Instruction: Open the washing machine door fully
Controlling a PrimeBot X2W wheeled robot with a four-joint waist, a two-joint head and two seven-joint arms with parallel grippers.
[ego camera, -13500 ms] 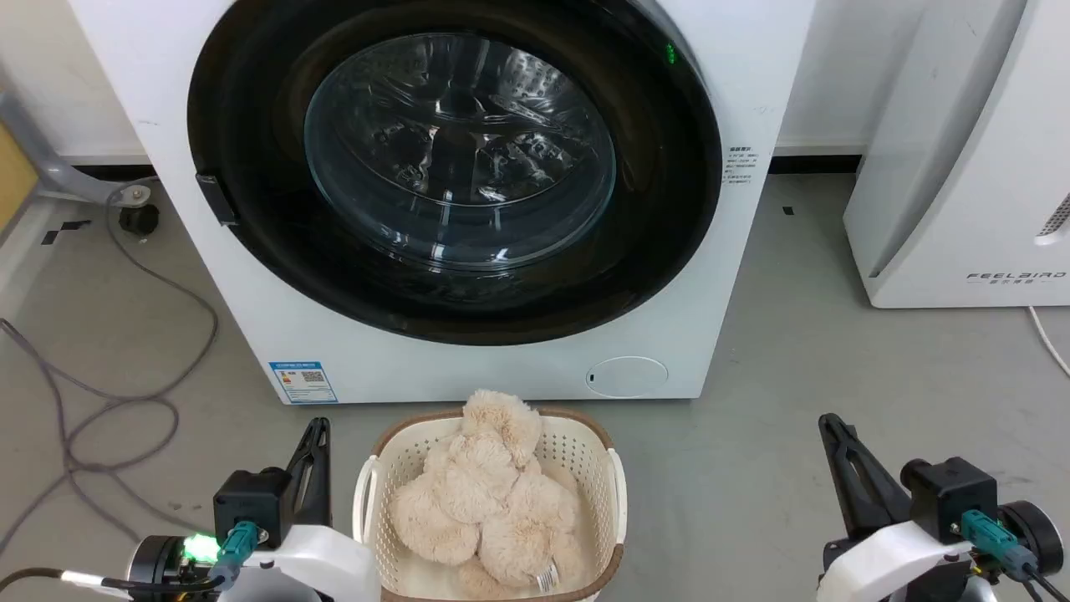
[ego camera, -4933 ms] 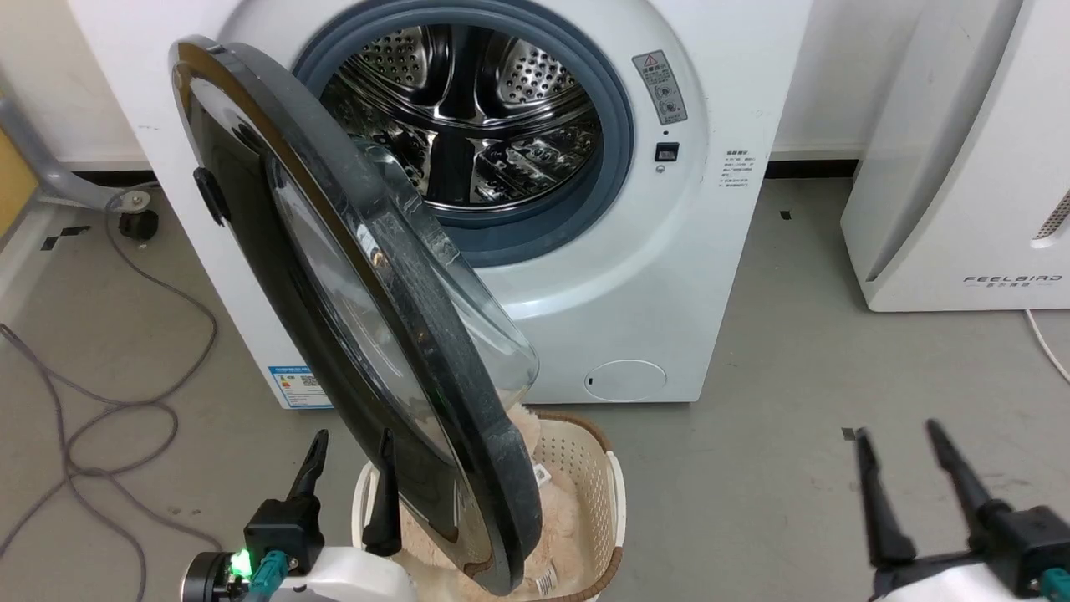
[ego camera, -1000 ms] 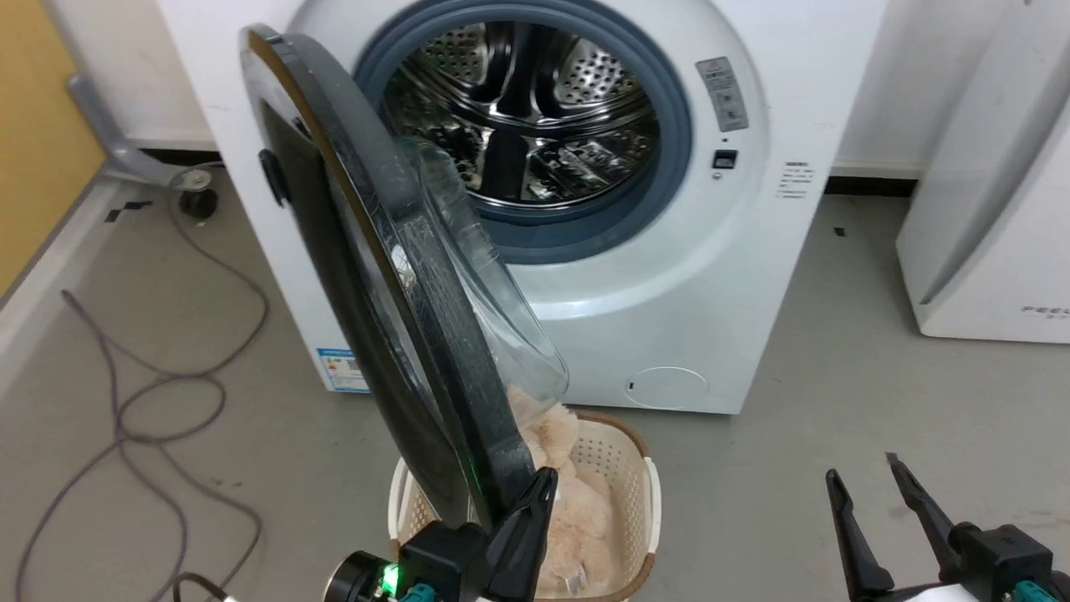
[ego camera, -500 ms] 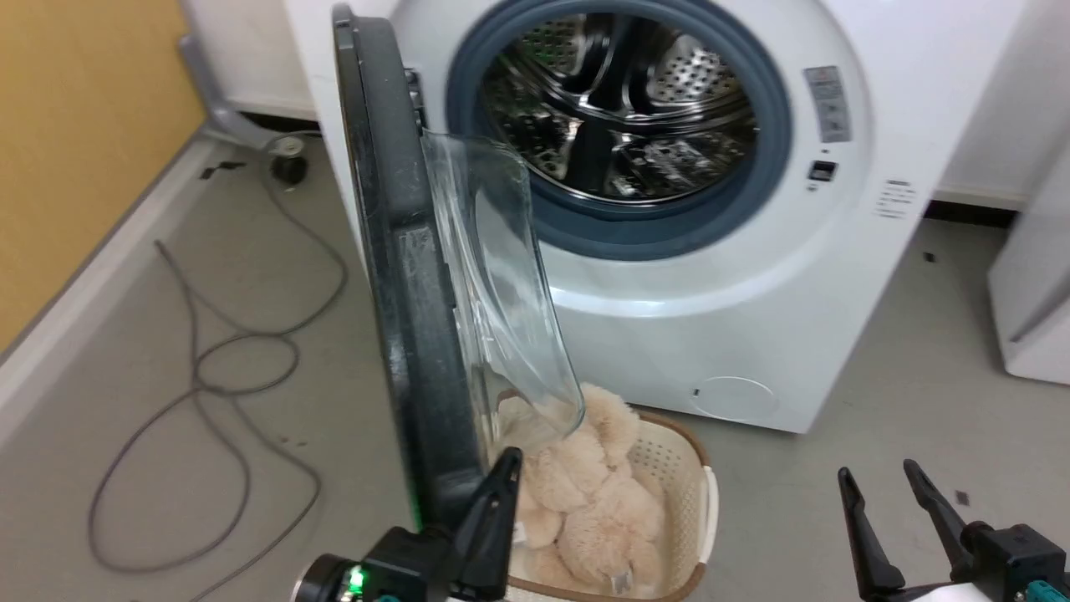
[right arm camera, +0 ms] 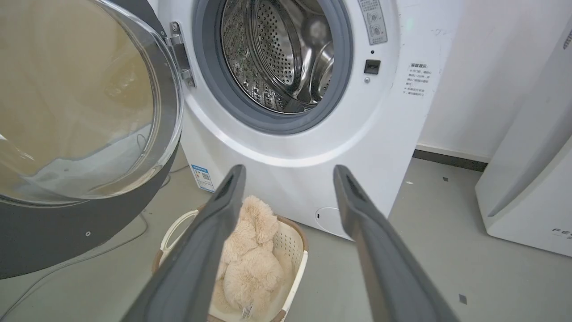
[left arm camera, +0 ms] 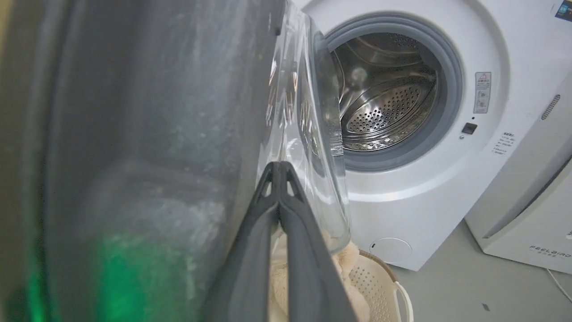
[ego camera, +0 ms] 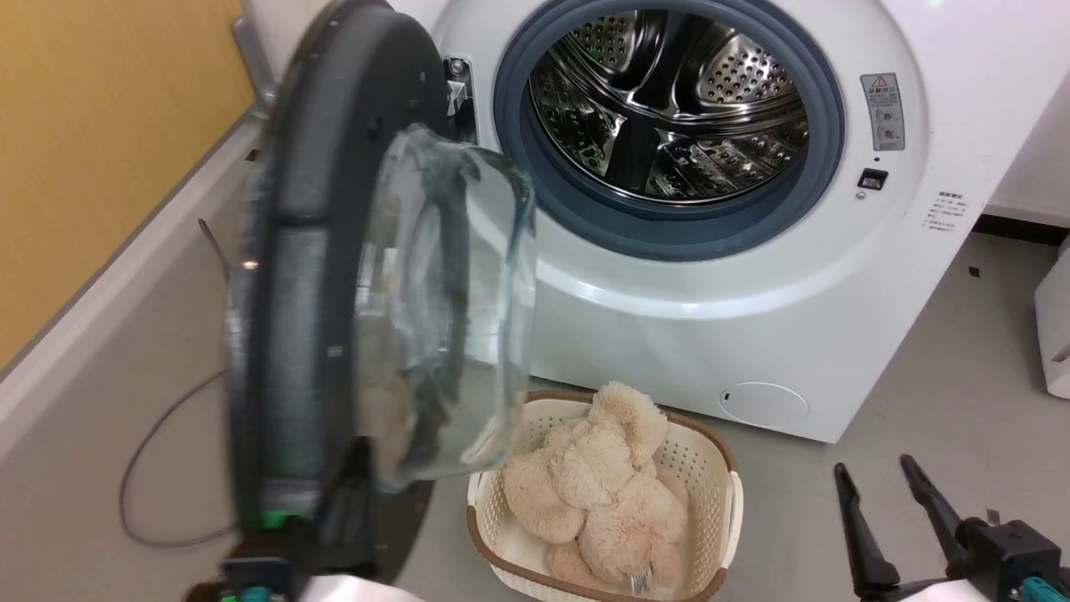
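Observation:
The washing machine [ego camera: 710,334] stands with its steel drum [ego camera: 677,109] exposed. The washing machine door [ego camera: 309,276] is swung far out to the left on its hinge [right arm camera: 181,53], so its matte black back and bulging glass bowl [ego camera: 443,309] face me. My left gripper [left arm camera: 278,166] is shut, its tips lying against the door's back beside the bowl. In the head view it shows blurred at the door's lower edge [ego camera: 358,456]. My right gripper [ego camera: 873,465] stands open and holds nothing at the lower right, well clear of the door, and points at the machine's front [right arm camera: 288,170].
A white basket [ego camera: 727,493] holding a beige plush toy [ego camera: 602,493] sits on the floor before the machine. A white FEELBIRD appliance [left arm camera: 527,214] stands to the right. A grey cable [ego camera: 142,485] lies on the floor by the yellow wall [ego camera: 100,125] at left.
The door has swung further out to the left and now shows its back. My shut left gripper has gone with it. The head camera has turned; the right gripper has opened.

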